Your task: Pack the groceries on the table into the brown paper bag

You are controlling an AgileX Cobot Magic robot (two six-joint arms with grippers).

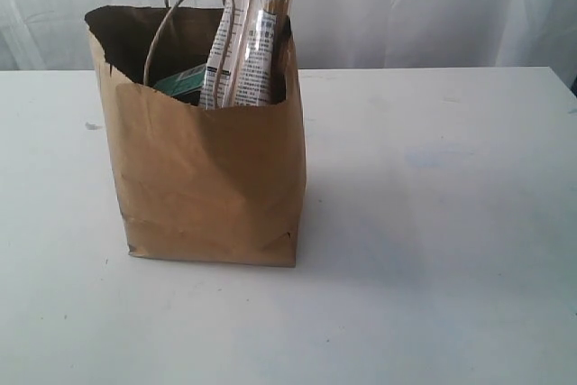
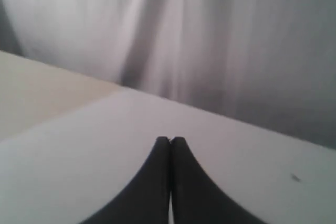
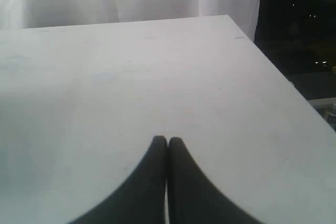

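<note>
1. Your paper bag (image 1: 207, 178) is kraft-brown, boxy and creased, with an uneven rim. It stands upright on the bench (image 1: 433, 223), at about nine o'clock from the middle of the exterior view.
2. The long twin packet (image 1: 248, 42) is glossy clear-and-white film with black print. It stands on end inside the bag toward the one o'clock corner, leans slightly and rises well above the rim.
3. A thin twine handle (image 1: 185, 20) loops over the opening. Below it a dark green thing (image 1: 185, 83) peeks over the near rim; you cannot tell what it is.
4. The bench is flat, matte and white, with a few small dark specks. One speck lies just off the bag at nine o'clock.
5. A white pleated curtain (image 1: 406, 6) hangs behind the bench's far edge at twelve o'clock. The right wrist view shows a dark space past one bench corner.
6. Your left gripper (image 2: 169, 140) has smooth black tapered fingers (image 2: 152, 182) pressed together, holding nothing, over bare bench.
7. Your right gripper (image 3: 167, 139) is the same: fingers (image 3: 149, 182) closed tight, empty, over bare bench.
</note>
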